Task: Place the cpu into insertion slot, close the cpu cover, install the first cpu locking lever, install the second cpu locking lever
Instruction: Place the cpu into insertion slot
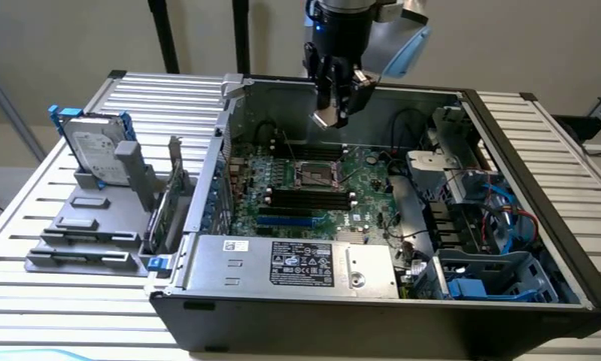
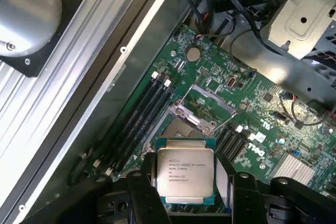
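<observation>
Tool holds cpu above motherboard.

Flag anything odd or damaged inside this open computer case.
Nothing looks damaged or spilled. The cpu sits squarely between the jaws above the board, and the cpu cover stands raised off the insertion slot.

Chip hides part of the socket; its print is too small to read. Arm cut off at exterior view's top; chip there too small to make out.
</observation>
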Tool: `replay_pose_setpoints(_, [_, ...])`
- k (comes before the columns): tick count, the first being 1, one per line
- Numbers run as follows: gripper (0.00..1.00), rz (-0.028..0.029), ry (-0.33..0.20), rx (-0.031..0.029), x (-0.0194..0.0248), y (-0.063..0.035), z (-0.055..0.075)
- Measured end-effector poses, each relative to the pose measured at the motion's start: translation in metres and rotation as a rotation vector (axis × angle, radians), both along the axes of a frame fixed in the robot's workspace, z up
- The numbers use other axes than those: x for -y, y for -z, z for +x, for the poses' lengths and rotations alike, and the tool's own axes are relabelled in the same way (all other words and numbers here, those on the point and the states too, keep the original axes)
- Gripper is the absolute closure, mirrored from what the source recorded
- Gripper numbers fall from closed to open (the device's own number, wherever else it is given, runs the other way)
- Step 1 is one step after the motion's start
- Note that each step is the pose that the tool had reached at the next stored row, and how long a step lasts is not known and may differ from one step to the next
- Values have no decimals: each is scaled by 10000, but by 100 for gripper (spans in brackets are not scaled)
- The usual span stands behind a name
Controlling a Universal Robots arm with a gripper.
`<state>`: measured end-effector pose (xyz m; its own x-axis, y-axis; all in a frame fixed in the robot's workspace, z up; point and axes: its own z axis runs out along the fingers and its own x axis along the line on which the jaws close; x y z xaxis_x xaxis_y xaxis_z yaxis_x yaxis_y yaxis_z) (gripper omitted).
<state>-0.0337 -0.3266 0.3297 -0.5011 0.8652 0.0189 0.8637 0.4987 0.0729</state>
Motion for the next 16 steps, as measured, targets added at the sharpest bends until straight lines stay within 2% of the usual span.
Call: replay_pose_setpoints(16, [45,-1,2900,0,0,54,0])
